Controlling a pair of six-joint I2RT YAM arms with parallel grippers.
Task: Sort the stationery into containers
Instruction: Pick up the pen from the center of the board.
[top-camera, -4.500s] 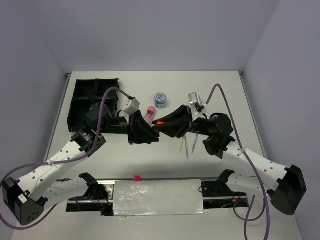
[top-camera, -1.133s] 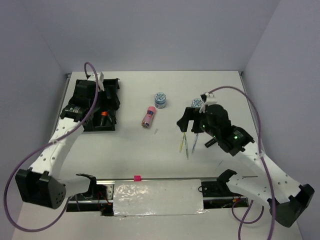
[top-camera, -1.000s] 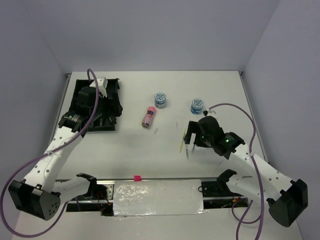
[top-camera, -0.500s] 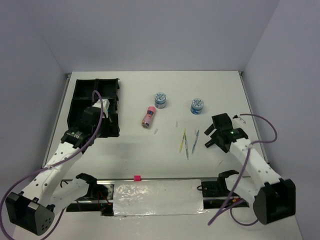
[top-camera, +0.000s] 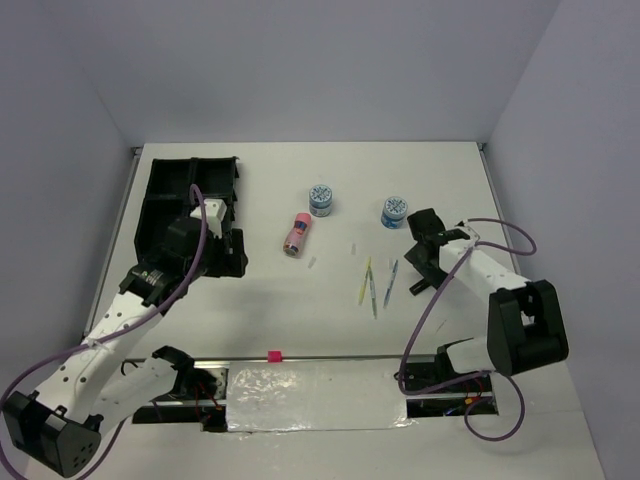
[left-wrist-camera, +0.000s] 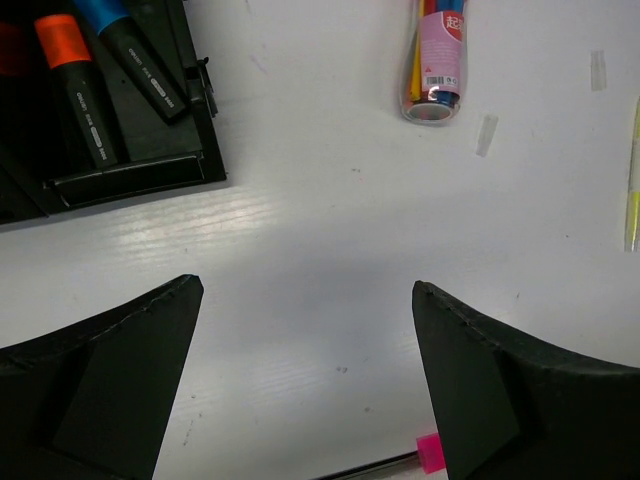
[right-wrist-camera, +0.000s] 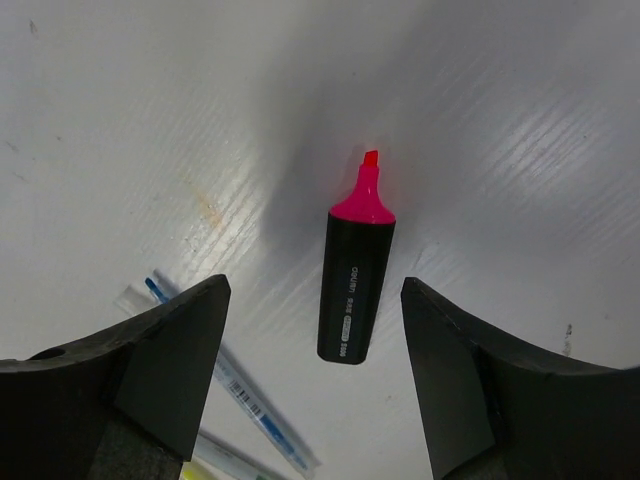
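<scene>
A black marker (right-wrist-camera: 355, 285) with a bare pink tip lies flat on the desk (right-wrist-camera: 500, 120), between the spread fingers of the right hand (right-wrist-camera: 312, 290), which do not touch it. A grey-blue pen (right-wrist-camera: 235, 390) lies close alongside. The left hand (left-wrist-camera: 300, 390) gapes wide over bare desk beside the tray (left-wrist-camera: 130, 175), which holds an orange-capped marker (left-wrist-camera: 75, 85) and a blue-capped marker (left-wrist-camera: 135, 55). The pink tube (left-wrist-camera: 437, 55) lies apart.

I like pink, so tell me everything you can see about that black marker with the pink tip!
The marker is short, with a black body that looks like plastic, tiny white print along it, and a bright pink collar ending in a chisel tip. No cap is on it. It lies flat on the white table, between the right gripper's open fingers, which do not touch it.
</scene>
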